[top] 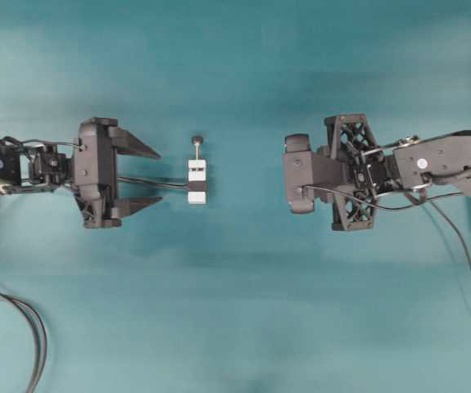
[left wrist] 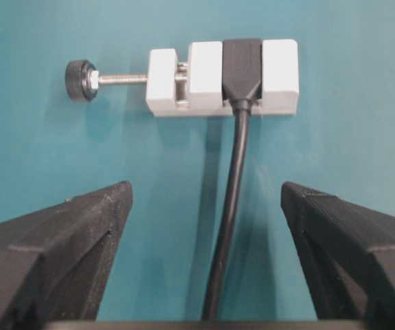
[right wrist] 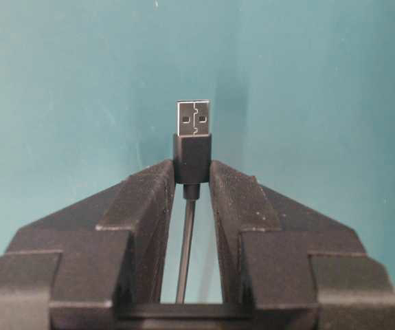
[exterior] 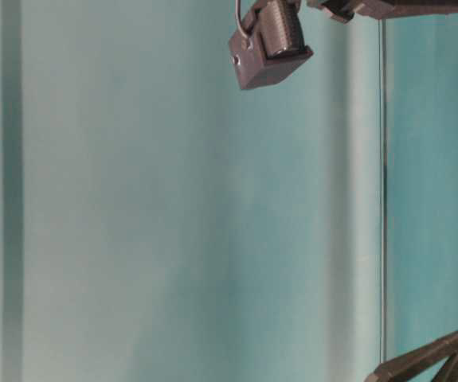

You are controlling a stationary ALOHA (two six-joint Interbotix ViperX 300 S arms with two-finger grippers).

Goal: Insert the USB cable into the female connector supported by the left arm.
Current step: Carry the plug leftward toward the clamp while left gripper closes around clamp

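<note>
Gripping the USB cable (right wrist: 192,157) by its black plug, right claw (right wrist: 192,180) pinching narrow, silvery tip poking out beyond the fingertips and pointing toward the female connector (top: 197,181). Lying flat on the teal table (top: 235,311), connector's white block clamping the black socket, screw and dark round knob (left wrist: 80,80) sticking out sideways. Standing wide, left claw (top: 141,178) just short of the connector, fingers (left wrist: 60,240) straddling the connector's thin dark cable (left wrist: 230,206), touching nothing. Facing the connector from the opposite side, right claw well apart.
</note>
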